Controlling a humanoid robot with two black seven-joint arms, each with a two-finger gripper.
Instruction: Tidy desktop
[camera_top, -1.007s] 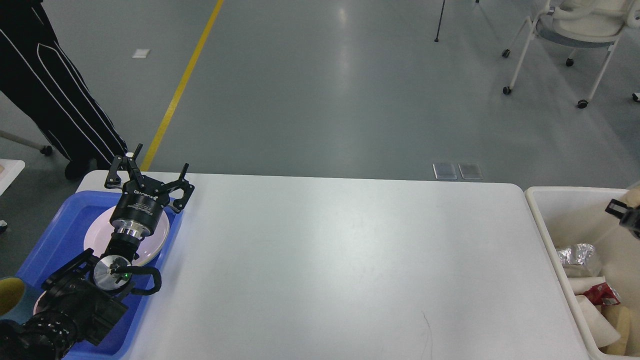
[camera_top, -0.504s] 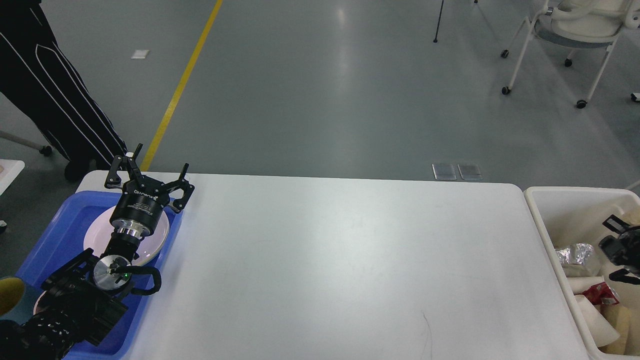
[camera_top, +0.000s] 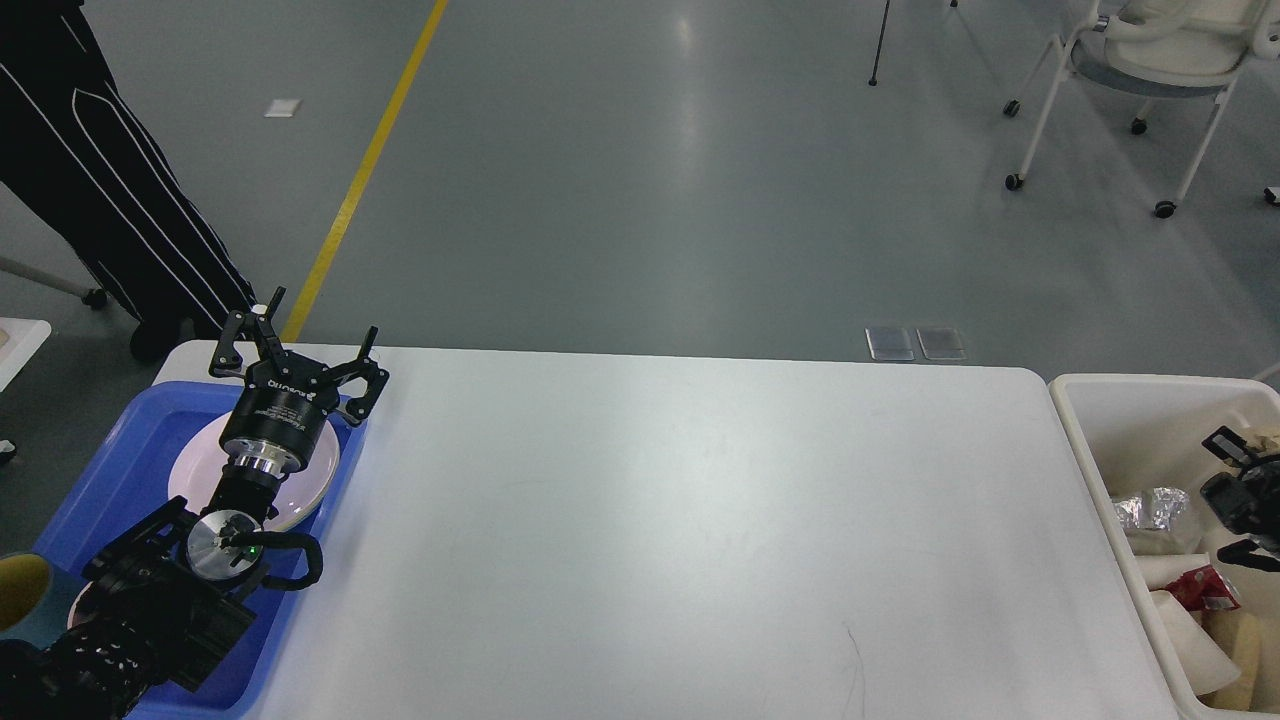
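1. The desktop (camera_top: 680, 540), a wide white surface with rounded far corners, fills the middle of the head view from its far edge down to the near edge of the picture.
2. A blue plastic tray (camera_top: 110, 460) lies at the left edge of the surface, reaching toward the far-left corner.
3. A white plate (camera_top: 318, 470) lies inside the tray, partly covered by the arm above it.
4. The left gripper (camera_top: 297, 352) hangs over the far-right corner of the tray, its jaws spread wide apart and holding nothing.
5. A yellow-lined cup (camera_top: 20, 592) shows at the picture's left margin, by the tray's near-left part.
6. An off-white bin (camera_top: 1085, 420) stands just beside the right edge of the surface.
7. Inside the bin lie crumpled foil (camera_top: 1150, 508), a red wrapper (camera_top: 1200, 588) and pale paper scraps.
8. The right gripper (camera_top: 1240, 500) sits over the bin at the picture's right margin; it is dark and cut off, so I cannot tell how its jaws stand.
9. Beyond the far edge lies grey floor with a yellow line (camera_top: 362, 165) and a white wheeled chair (camera_top: 1150, 60).
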